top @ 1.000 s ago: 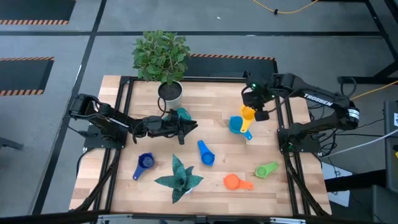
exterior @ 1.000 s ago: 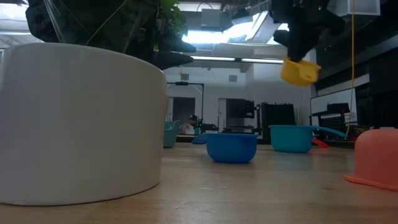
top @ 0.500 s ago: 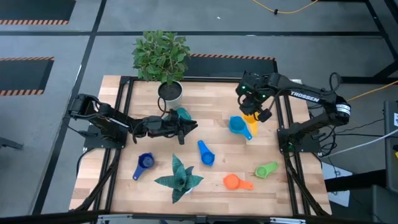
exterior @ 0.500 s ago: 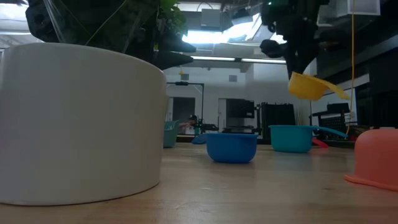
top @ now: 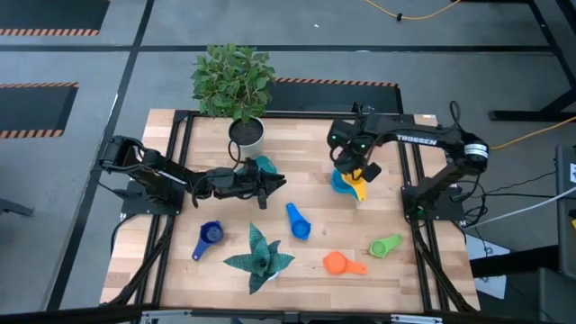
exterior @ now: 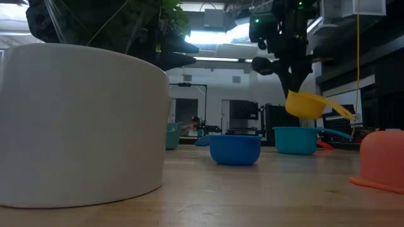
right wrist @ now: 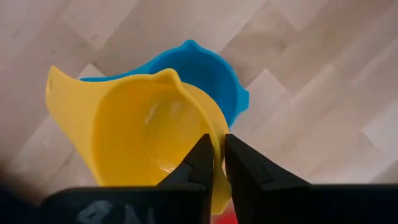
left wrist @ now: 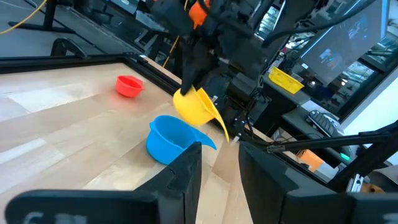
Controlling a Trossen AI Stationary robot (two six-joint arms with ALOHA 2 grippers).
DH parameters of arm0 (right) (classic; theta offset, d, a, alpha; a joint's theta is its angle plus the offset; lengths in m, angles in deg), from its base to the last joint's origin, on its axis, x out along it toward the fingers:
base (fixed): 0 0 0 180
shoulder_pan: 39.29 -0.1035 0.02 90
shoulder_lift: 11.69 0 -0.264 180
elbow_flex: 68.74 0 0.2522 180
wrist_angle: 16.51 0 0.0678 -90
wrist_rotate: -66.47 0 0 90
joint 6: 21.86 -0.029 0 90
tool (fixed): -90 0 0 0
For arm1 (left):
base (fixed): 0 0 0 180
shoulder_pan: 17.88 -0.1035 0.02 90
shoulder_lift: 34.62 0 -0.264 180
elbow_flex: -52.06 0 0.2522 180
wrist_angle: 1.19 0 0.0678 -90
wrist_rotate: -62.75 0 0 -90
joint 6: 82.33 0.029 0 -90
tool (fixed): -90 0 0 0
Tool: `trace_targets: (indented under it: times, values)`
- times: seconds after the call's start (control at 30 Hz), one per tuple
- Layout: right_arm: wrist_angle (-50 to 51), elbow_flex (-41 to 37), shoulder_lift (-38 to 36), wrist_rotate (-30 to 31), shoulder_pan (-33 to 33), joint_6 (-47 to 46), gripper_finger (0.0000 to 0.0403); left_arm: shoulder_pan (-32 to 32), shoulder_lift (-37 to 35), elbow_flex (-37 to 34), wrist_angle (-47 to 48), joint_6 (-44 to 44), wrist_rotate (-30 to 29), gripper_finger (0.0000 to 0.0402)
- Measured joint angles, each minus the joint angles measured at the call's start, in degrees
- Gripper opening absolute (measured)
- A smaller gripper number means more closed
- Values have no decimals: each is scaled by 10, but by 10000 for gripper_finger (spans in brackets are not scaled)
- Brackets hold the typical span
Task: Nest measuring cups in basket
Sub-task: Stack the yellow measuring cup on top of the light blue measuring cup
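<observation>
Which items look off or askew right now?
Nothing is spilled or damaged. The orange cup lies mouth-down near the table's front edge. The yellow cup, pinched by its rim in the right gripper, hangs tilted above the light blue cup. The left gripper waits by the teal basket.

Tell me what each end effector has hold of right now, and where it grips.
The right end effector pinches the yellow cup by its rim, above the light blue cup. The left end effector holds nothing.
</observation>
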Motion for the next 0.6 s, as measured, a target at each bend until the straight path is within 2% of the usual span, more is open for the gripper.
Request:
trace_targets:
  times: [0.6]
  values:
    - [-31, 0, 33, 1, 0, -4, 50, 0, 0, 0, 7, 4, 0, 101]
